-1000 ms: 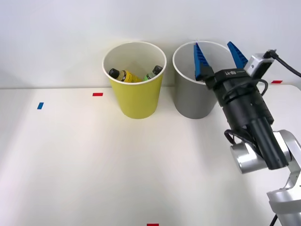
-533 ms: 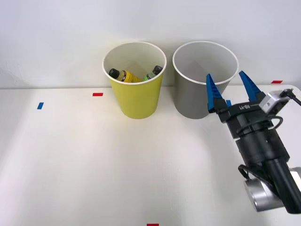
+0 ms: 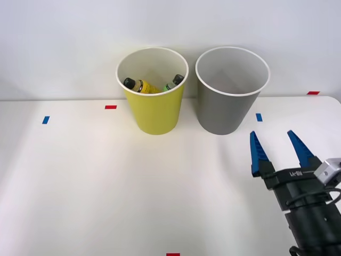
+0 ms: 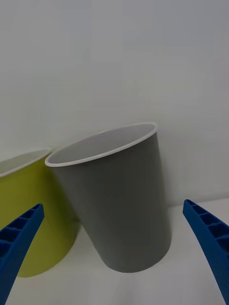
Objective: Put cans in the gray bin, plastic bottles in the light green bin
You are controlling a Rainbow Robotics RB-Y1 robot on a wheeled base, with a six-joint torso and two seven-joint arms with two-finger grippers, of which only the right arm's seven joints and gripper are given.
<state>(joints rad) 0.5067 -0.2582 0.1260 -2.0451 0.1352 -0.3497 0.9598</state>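
1. I see my right gripper (image 3: 281, 146) raised and near the table's front, on the right of the gray bin (image 3: 232, 101) and nearer to me than it, clear of its wall
2. Fingers spread wide, nothing between them; the blue ribbed fingertips (image 3: 257, 152) point toward the bins
3. From the wrist camera I get the gray bin (image 4: 119, 205) dead ahead between the two blue fingers (image 4: 19, 238), upright, white rim and white inside wall showing
4. I can't see the gray bin's floor from either camera, so I can't tell what lies in it; the can isn't somewhere I can place
5. Light green bin (image 3: 153, 101) stands just beside the gray bin on its left, upright, a narrow gap between the two, not touching
6. In the wrist view the light green bin (image 4: 33, 214) is partly behind the gray bin's edge
7. Yellow-bodied bottle (image 3: 139, 85) lies tilted inside the light green bin, dark cap toward the side away from the gray bin
8. Green-label bottle (image 3: 173, 82) also inside the light green bin, leaning on the wall nearest the gray bin, dark cap up
9. Blue tape mark (image 3: 259, 117) on the table (image 3: 106, 186) just right of the gray bin's base; red tape mark (image 3: 111, 106) left of the light green bin
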